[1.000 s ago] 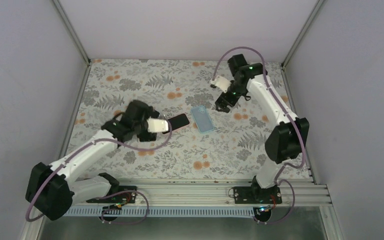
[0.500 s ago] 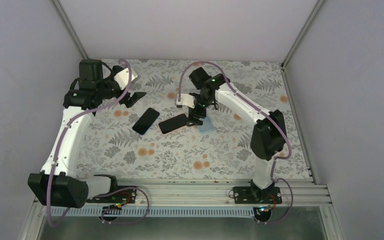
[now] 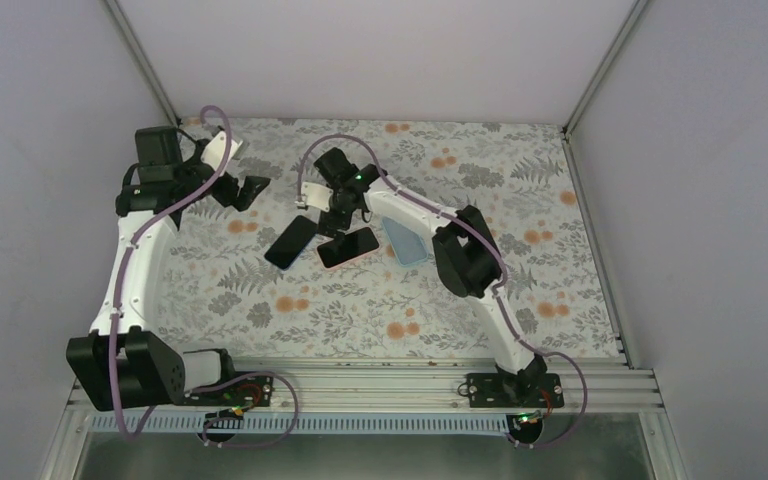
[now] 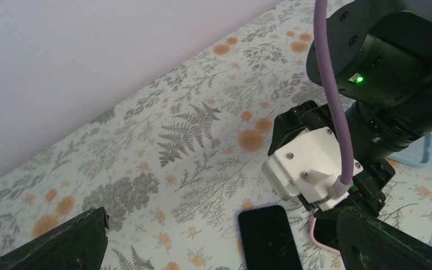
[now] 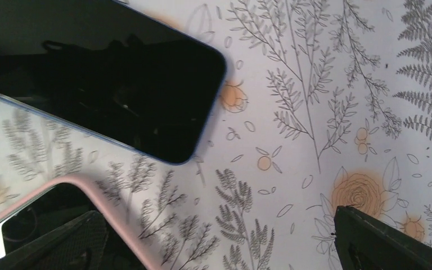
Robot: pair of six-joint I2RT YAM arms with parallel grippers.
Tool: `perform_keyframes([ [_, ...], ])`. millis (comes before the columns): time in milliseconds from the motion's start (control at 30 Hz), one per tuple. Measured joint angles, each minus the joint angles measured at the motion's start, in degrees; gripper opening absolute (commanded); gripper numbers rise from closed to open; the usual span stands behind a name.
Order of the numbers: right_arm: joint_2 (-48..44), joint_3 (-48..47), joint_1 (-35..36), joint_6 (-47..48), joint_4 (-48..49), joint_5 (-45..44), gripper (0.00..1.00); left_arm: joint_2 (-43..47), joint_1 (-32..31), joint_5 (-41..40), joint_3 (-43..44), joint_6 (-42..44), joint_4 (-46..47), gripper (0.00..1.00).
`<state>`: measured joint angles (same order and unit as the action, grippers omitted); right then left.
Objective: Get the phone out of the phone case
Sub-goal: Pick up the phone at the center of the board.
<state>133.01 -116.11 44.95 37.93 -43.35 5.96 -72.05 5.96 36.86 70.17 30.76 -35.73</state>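
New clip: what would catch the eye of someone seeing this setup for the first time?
Two dark phones lie side by side mid-table: a blue-edged phone and a phone in a pink case, with a light blue case, apparently empty, just beyond the pink one. The right gripper hangs open right over the phones, while the left gripper is open and empty at the far left.

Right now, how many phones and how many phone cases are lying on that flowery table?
Phones: 2, a bare black rectangular phone and a black-screened phone sitting inside a pink case
Cases: 2, that pink case and an empty light blue translucent case
Total: 4
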Motion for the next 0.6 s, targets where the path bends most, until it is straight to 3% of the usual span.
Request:
perform_keyframes([
  [300, 1.6, 0.0, 0.4, -2.0, 7.6, -7.0, 1.00, 0.3, 9.2, 5.1, -3.6, 0.0, 0.4, 1.00],
  [600, 2.4, 0.0, 0.5, -2.5, 9.9, -8.4, 1.00, 1.2, 16.1, 9.3, -5.4, 0.1, 1.6, 1.00],
])
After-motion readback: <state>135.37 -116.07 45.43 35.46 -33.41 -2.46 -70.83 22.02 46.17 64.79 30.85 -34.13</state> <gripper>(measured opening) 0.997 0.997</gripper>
